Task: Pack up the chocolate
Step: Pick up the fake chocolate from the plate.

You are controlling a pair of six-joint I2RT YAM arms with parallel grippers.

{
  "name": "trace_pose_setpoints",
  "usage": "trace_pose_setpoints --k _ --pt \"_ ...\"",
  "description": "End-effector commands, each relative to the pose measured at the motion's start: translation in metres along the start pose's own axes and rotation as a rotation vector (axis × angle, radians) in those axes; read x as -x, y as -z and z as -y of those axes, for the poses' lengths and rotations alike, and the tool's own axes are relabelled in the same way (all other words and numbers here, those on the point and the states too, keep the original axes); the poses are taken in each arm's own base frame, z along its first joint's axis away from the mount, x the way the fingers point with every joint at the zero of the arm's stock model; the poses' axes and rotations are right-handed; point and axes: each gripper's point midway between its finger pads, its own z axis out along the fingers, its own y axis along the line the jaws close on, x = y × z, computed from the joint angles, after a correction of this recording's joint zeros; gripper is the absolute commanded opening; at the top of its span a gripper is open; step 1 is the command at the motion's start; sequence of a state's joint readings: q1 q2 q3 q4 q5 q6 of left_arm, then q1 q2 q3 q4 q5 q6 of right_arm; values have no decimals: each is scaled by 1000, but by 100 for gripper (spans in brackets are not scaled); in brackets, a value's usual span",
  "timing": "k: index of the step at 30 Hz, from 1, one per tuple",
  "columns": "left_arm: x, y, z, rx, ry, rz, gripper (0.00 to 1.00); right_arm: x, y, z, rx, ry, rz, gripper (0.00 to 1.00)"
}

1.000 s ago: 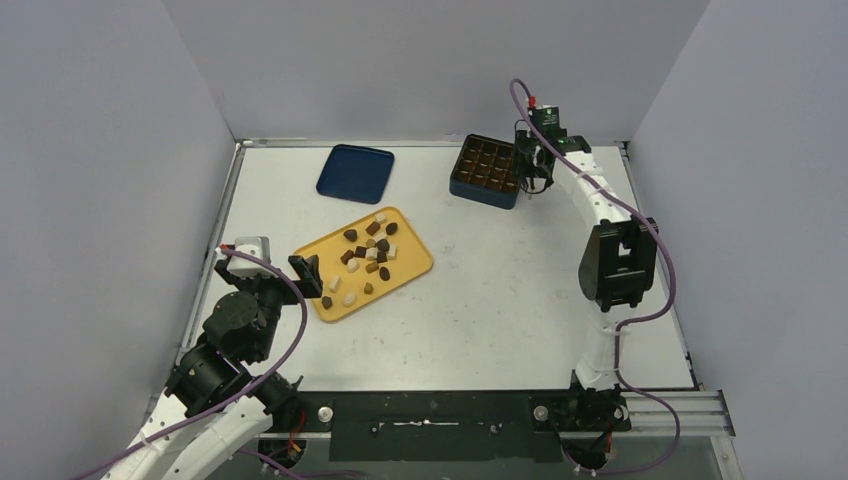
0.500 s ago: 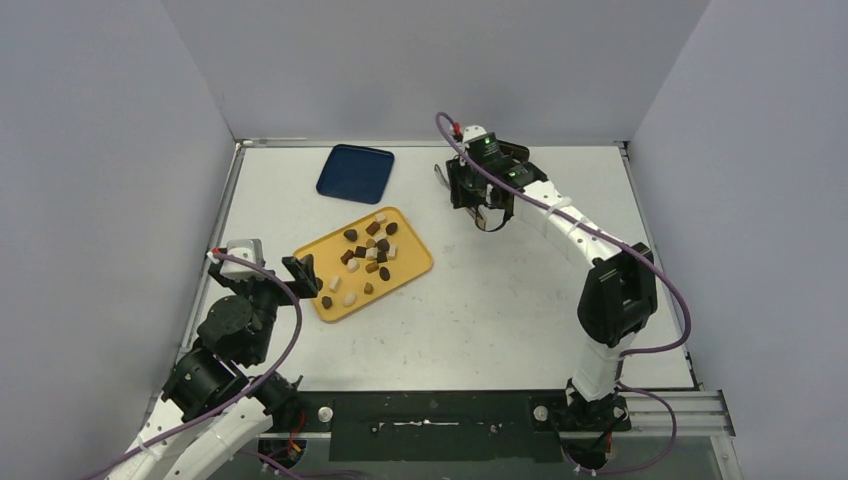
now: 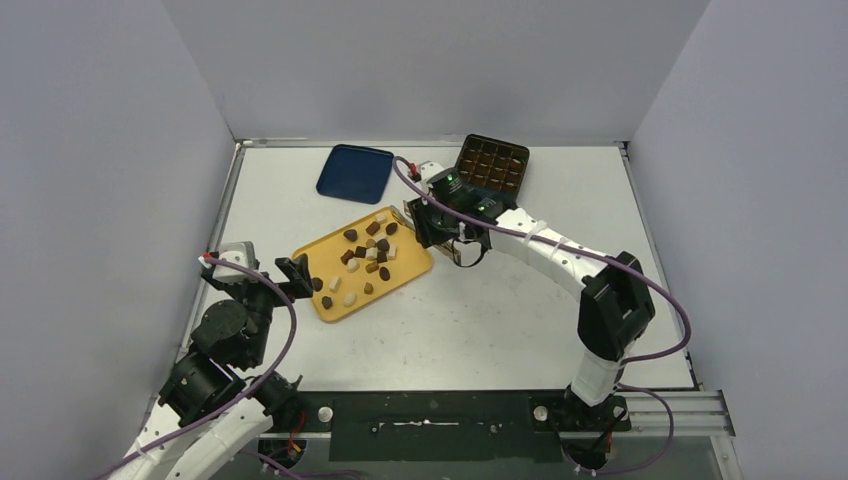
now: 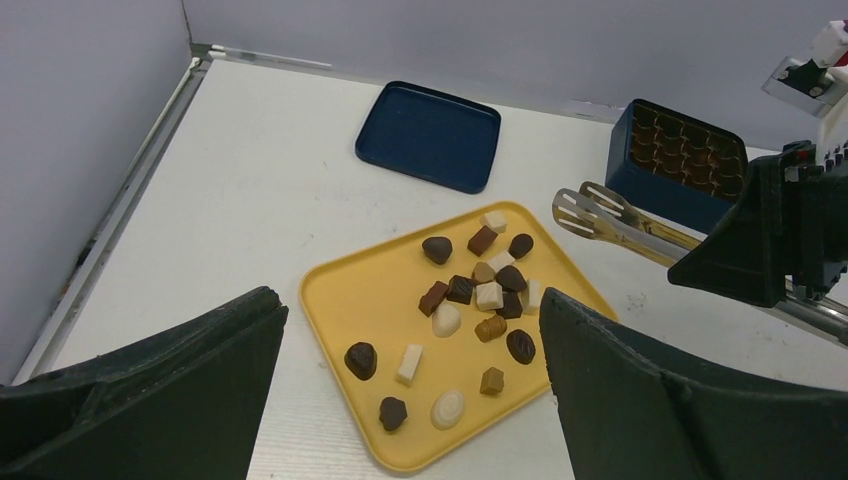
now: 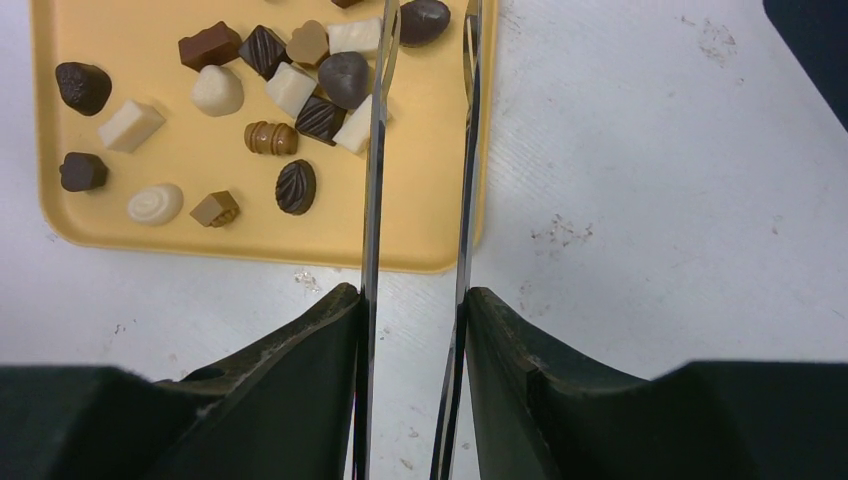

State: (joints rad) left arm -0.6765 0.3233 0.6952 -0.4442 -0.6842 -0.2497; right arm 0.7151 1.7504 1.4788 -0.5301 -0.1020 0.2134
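Several chocolate (image 3: 368, 250) pieces, dark, caramel and white, lie loose on the yellow tray (image 3: 412, 263). The same chocolate (image 4: 480, 290) fills the left wrist view and shows as chocolate (image 5: 300, 90) in the right wrist view. My right gripper (image 3: 440, 225) is shut on metal tongs (image 5: 375, 150). The tongs' two arms stand apart and reach over the tray's (image 5: 430, 200) right part, with nothing between their tips. The tongs (image 4: 620, 225) show from the side in the left wrist view. My left gripper (image 3: 300, 270) stands open by the tray's left corner, holding nothing.
The dark blue gridded box (image 3: 493, 165) sits at the back, behind the right arm, and appears again as the box (image 4: 685, 160). A dark blue lid (image 3: 355, 172) lies flat at the back left. Grey walls close in the table on three sides.
My right arm has swung left and nearer with the tongs, from beside the gridded box to the tray's right edge. The left gripper has drifted slightly left and nearer.
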Motion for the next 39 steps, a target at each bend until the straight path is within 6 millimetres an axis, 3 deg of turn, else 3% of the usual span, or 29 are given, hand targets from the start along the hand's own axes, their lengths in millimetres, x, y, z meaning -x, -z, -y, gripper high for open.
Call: trace_pose_setpoints --k 1,11,21,39 --pt "13 1 -3 18 28 42 97 24 -10 -14 38 27 73 41" --pt "15 2 -5 19 37 55 97 17 -43 -12 9 53 20 42" --pt "13 0 -3 14 31 48 97 -6 -63 -14 30 39 -35 45" --pt "10 -2 5 -23 16 39 97 -12 -62 -17 31 39 -63 44"
